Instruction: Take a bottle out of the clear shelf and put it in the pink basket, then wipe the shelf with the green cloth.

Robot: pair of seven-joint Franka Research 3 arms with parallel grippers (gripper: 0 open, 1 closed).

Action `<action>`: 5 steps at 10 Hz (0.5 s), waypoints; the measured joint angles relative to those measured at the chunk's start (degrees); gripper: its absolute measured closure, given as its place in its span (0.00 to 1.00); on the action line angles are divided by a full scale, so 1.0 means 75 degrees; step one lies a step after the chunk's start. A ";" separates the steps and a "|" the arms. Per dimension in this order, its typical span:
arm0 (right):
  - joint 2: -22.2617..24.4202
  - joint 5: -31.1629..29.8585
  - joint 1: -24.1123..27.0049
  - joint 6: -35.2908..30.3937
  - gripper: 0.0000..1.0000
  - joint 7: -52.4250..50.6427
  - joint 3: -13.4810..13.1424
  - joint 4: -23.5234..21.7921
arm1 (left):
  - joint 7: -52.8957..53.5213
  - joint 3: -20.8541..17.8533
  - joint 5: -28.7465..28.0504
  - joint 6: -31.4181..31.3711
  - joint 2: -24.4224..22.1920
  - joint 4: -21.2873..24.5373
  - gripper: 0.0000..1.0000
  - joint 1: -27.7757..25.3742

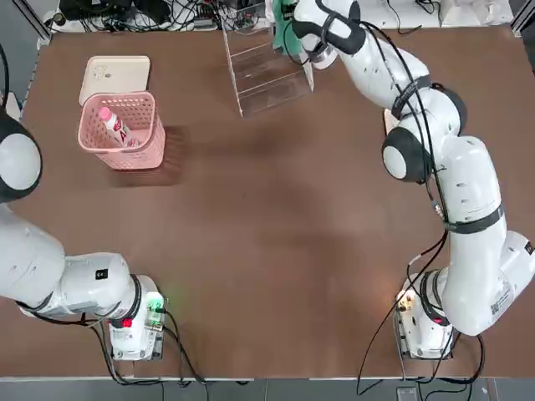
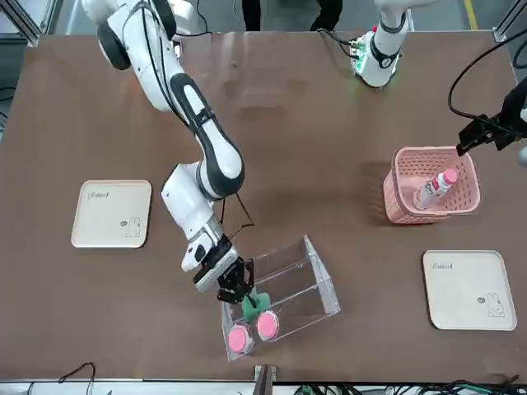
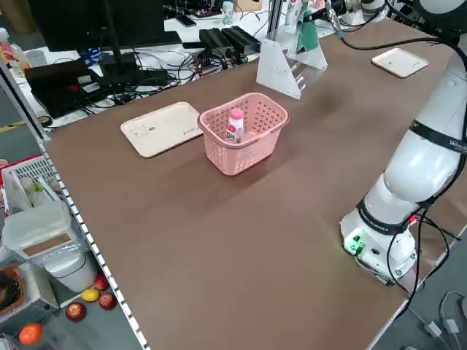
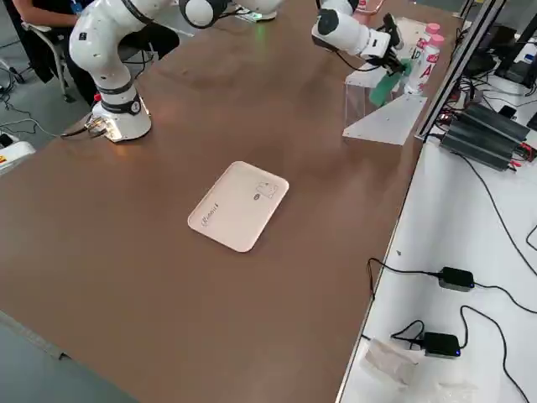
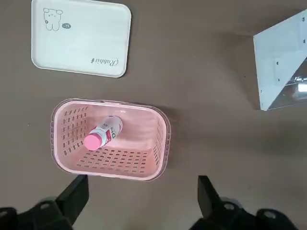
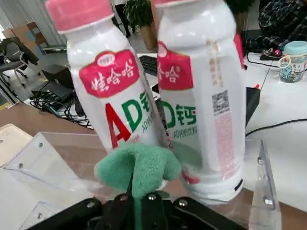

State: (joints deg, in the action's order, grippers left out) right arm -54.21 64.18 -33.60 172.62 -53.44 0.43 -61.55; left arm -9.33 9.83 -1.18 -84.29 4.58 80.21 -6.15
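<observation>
Hovering spread near the basket (image 2: 428,210), left claw (image 2: 463,150) escaped top view; right claw (image 6: 135,191) pinched green cloth (image 6: 139,167) at shelf (image 2: 317,309). Bottle (image 2: 433,191) slanted, cap leftward.

A grey floor (image 3: 87,328) is exposed beyond the table's edge. Curtains (image 6: 29,17) are hung at the wall. A wheeled office chair (image 6: 17,60) is positioned near cardboard boxes (image 6: 31,40); potted plants (image 6: 140,19) are placed behind.
</observation>
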 joint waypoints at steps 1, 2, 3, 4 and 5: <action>-0.0001 0.0000 -0.0060 -0.0004 0.95 0.0106 0.0013 0.0014 | 0.0008 0.0000 0.0000 0.0000 0.0000 0.0000 0.00 0.0000; -0.0003 -0.0003 -0.0191 -0.0004 0.95 0.0380 0.0025 0.0079 | 0.0009 0.0000 0.0000 0.0000 0.0000 0.0000 0.00 0.0001; -0.0003 -0.0005 -0.0381 0.0000 0.95 0.0678 0.0030 0.0208 | 0.0010 0.0000 0.0000 0.0000 0.0000 0.0000 0.00 0.0003; -0.0004 -0.0005 -0.0559 0.0007 0.95 0.0847 0.0032 0.0300 | 0.0021 0.0016 0.0000 0.0000 0.0000 0.0000 0.00 0.0005; -0.0006 -0.0005 -0.0697 0.0017 0.95 0.0924 0.0035 0.0327 | 0.0021 0.0095 0.0000 0.0000 0.0000 0.0000 0.00 0.0005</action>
State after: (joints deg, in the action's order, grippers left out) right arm -54.25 64.14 -38.83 172.75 -46.51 0.70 -59.10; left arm -9.18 10.54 -1.18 -84.29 4.58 80.21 -6.12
